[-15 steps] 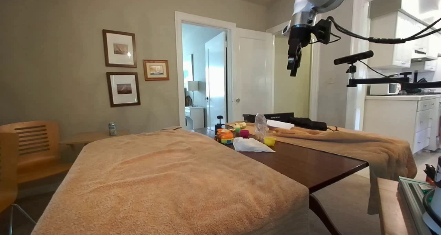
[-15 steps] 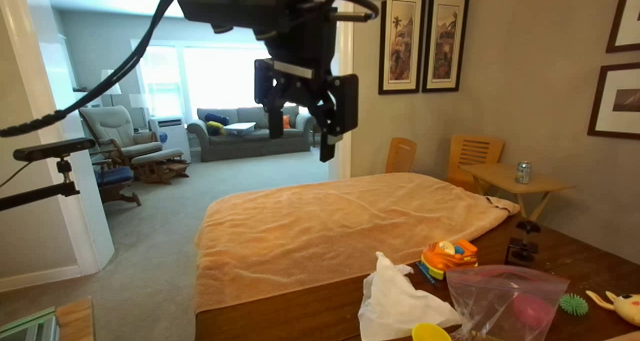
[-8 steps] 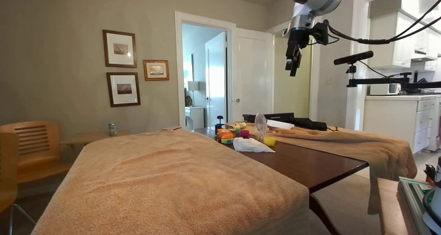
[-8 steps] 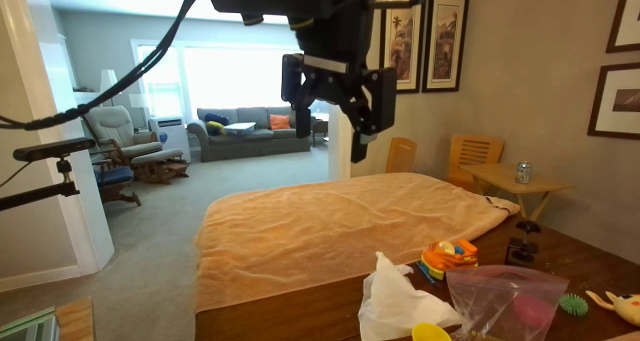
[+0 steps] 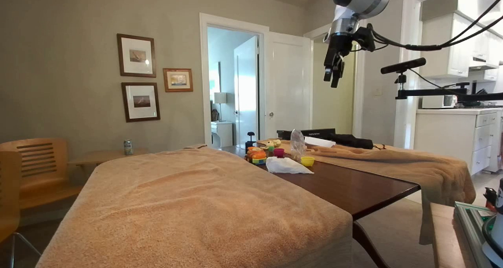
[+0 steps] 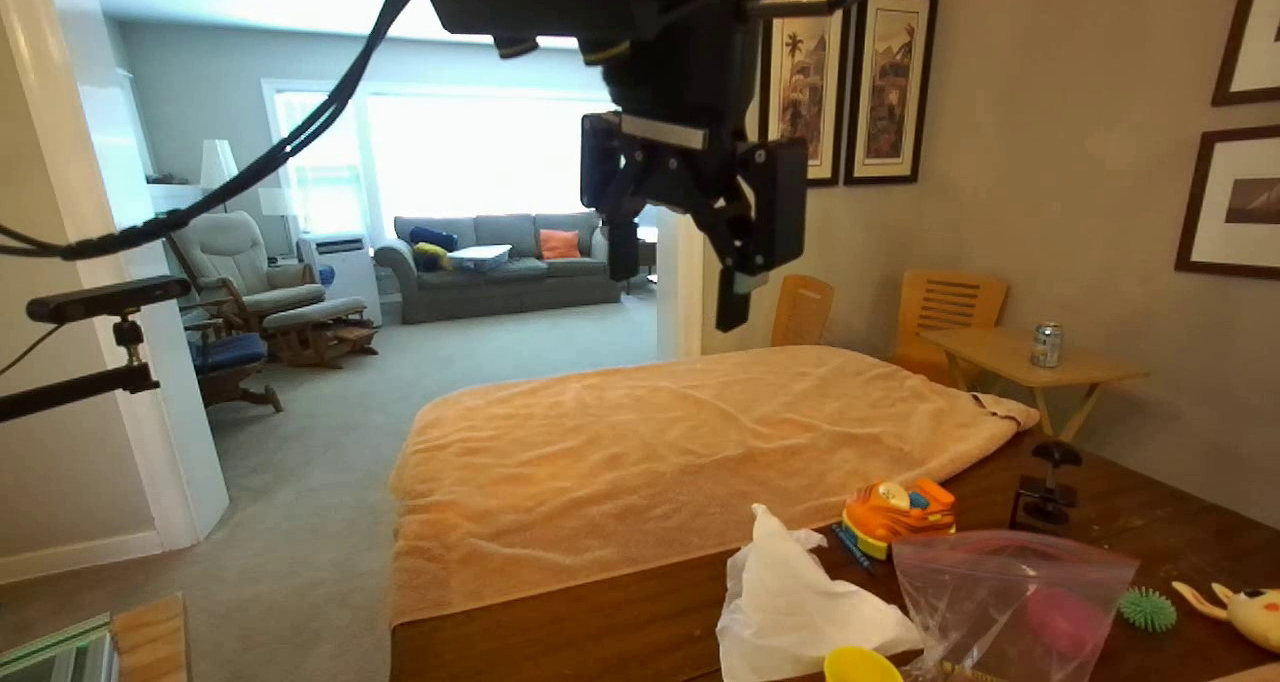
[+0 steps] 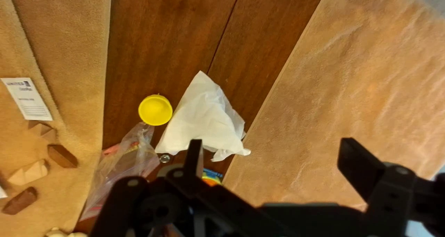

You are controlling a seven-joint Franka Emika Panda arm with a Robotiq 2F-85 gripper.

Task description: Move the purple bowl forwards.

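Observation:
The purple bowl [image 5: 279, 153] stands small and magenta on the dark wooden table [image 5: 349, 181], behind the white cloth. In an exterior view the bowl [image 6: 1066, 622] shows blurred through a clear plastic bag. In the wrist view I cannot see the bowl; the gripper covers that area. My gripper [image 6: 678, 287] hangs high above the table, pointing down, fingers spread and empty; it also shows in an exterior view [image 5: 331, 80]. In the wrist view the open jaws [image 7: 271, 143] have the orange towel below them, to the right of the cloth.
A white cloth [image 7: 205, 119], a yellow bowl [image 7: 155, 110] and the upright plastic bag [image 6: 1000, 602] stand close to the purple bowl. An orange toy [image 6: 895, 512], a black clamp [image 6: 1048, 487], a green spiky ball [image 6: 1147, 609] and a plush toy [image 6: 1255, 617] are around. Orange towels [image 6: 650, 472] flank the table.
The gripper has moved, to the right in one exterior picture and hardly at all in the exterior picture with the doorway, and turned slightly. It stays open. The bowl and other objects have not moved.

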